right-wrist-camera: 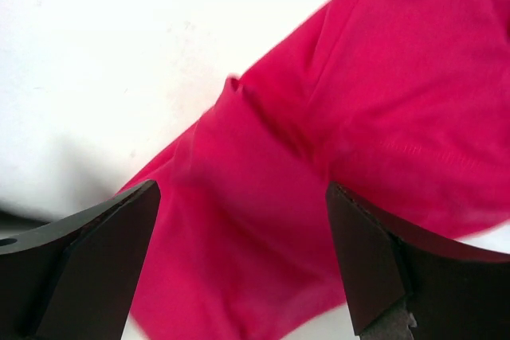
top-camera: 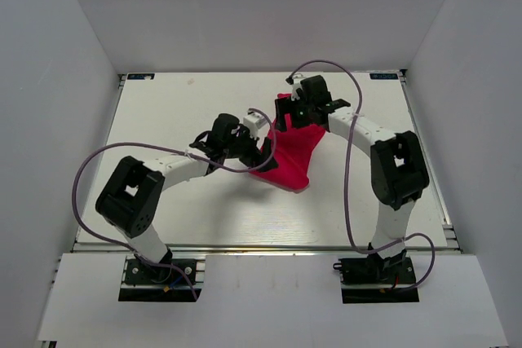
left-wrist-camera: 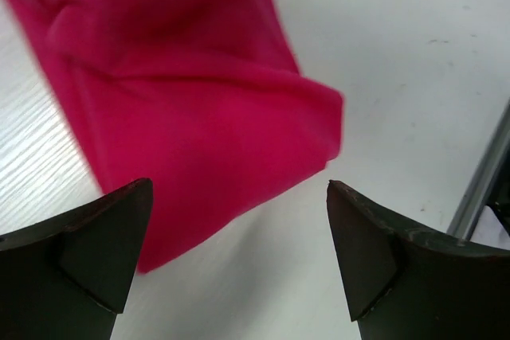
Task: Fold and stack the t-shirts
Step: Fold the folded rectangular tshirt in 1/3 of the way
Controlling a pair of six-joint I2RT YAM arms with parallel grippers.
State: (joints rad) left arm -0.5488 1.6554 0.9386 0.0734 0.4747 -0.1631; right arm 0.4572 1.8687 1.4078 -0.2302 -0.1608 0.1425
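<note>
T-shirt (top-camera: 295, 152): crimson-pink cloth, bunched in a loose heap. We note it lying on the table (top-camera: 179, 193), just toward 1 o'clock of the table's centre.
Lay: broad end at 6 o'clock, narrowing toward 12 o'clock, where it runs under the right arm's wrist. Soft creases show in both wrist views, with no squared edges.
Left gripper (top-camera: 266, 151): at the T-shirt's 9 o'clock edge. Jaws are spread wide and released, holding nothing. In its wrist view we see the cloth below and beyond the fingers (left-wrist-camera: 103, 244), apart from them, with bare table toward 3 o'clock.
Right gripper (top-camera: 283, 117): over the T-shirt's 12 o'clock end. Jaws are spread wide and released. In its wrist view the cloth fills the gap beneath the fingers (right-wrist-camera: 382, 260), and we cannot tell whether they touch it.
Arms: both reach in from 6 o'clock, elbows bowed outward, with the grippers near each other.
</note>
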